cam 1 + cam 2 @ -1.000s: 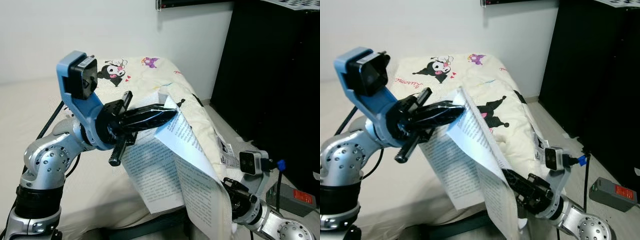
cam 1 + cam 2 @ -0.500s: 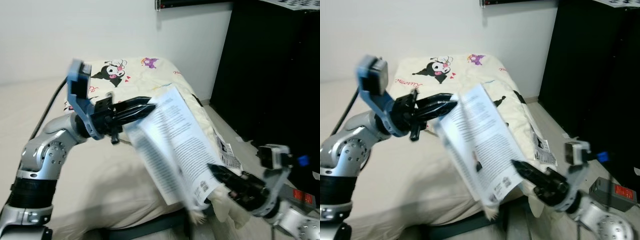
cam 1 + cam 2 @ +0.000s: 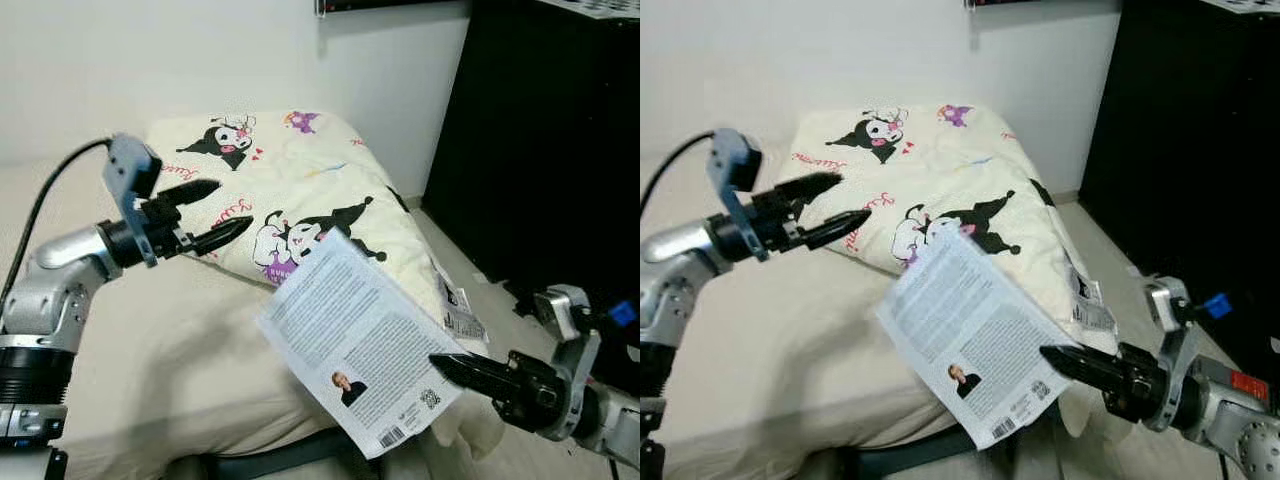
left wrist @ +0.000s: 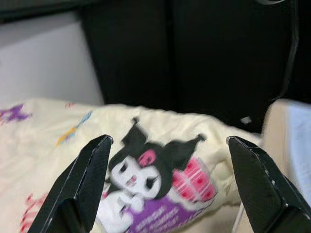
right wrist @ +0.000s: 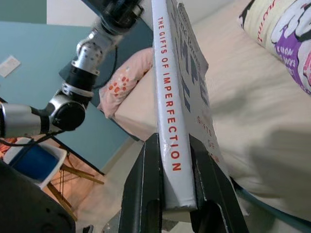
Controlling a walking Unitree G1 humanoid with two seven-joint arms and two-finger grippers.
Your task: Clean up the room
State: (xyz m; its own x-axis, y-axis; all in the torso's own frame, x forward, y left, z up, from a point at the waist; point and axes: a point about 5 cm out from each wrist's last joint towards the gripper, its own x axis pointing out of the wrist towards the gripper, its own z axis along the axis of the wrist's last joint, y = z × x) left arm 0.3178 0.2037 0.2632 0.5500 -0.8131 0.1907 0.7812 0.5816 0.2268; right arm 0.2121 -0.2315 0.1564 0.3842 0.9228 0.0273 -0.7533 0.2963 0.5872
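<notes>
A white paperback book (image 3: 352, 358) hangs closed in the air over the bed's near edge, back cover up. My right gripper (image 3: 452, 368) is shut on its lower right corner. In the right wrist view the spine (image 5: 167, 102) sits clamped between the two black fingers (image 5: 143, 189). My left gripper (image 3: 218, 210) is open above the bed (image 3: 150, 330), to the left of the book and apart from it, pointing at the cartoon-print pillow (image 3: 300, 190). The left wrist view shows its spread fingers (image 4: 82, 184) with the pillow print (image 4: 146, 170) between them.
A black cabinet (image 3: 540, 140) stands to the right of the bed. A grey box with a red label (image 3: 1248, 384) lies on the floor by my right arm. A white tag (image 3: 458, 312) hangs off the pillow's right edge. The wall (image 3: 150, 60) is behind the bed.
The left gripper let go of the open book, drew back left and opened. The book swung shut and now hangs from the right gripper alone, which moved right.
</notes>
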